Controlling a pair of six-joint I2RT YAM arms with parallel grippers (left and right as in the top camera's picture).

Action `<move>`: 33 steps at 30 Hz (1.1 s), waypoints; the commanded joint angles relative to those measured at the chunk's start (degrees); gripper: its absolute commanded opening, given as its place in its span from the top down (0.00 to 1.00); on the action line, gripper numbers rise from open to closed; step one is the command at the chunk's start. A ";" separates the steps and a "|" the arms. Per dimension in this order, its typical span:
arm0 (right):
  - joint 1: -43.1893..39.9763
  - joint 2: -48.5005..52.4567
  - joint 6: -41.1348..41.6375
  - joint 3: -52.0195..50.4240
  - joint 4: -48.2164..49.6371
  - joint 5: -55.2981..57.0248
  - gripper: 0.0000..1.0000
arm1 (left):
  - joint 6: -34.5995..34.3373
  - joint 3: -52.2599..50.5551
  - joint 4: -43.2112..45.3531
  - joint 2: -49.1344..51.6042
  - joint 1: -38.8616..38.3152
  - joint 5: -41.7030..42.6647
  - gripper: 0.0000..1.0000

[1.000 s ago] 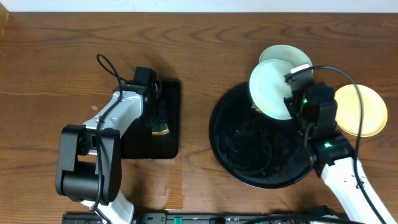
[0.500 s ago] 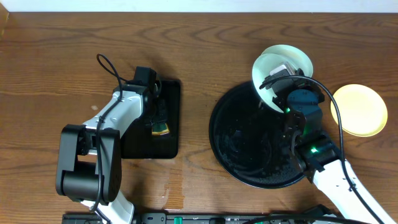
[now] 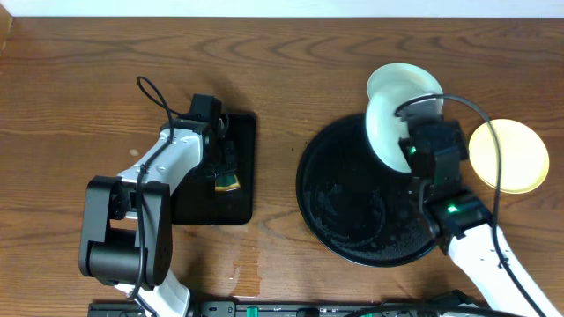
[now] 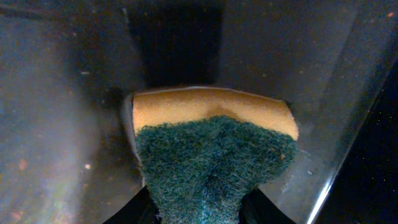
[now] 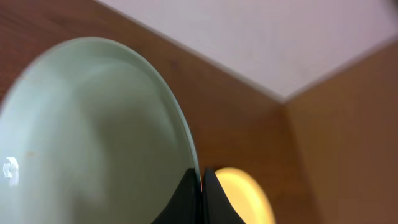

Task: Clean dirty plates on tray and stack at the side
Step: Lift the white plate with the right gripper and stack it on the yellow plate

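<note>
Currently mid-clean: right claw (image 5: pixel 200 185) pinches the mint plate (image 5: pixel 93 137) by its rim, tilted over the tray's (image 3: pixel 344 207) far-right edge. Left claw (image 3: pixel 224 169) grips the sponge (image 4: pixel 211 155), well left of the tray. Next move probably calls for setting the plate down beyond the tray

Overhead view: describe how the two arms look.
Both arms have white shells and black joints. The left arm carries a looping black cable. The right arm shows green lights and an arcing black cable. Its fingers are black.

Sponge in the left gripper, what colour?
Yellow sponge, dark green scouring face; left wrist view shows best.
</note>
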 commanded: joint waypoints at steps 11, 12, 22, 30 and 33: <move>-19.67 3.54 32.26 0.28 -2.56 -10.60 0.99 | 0.13 -0.68 -0.66 -0.20 0.24 -0.55 0.65; -22.18 3.58 33.90 0.28 -2.36 -12.17 0.99 | 0.13 -0.68 -0.66 -0.20 0.24 -0.55 0.65; -46.90 7.63 42.38 0.39 -0.76 -26.36 0.99 | 0.13 -0.68 -0.66 -0.20 0.24 -0.55 0.65; -56.96 18.86 42.51 3.82 0.59 -34.16 0.99 | 0.13 -0.68 -1.25 -0.20 0.24 -0.55 0.65; -57.64 22.27 41.31 6.78 -1.44 -37.53 0.99 | 0.13 -0.68 -1.38 -0.20 0.24 -0.55 0.65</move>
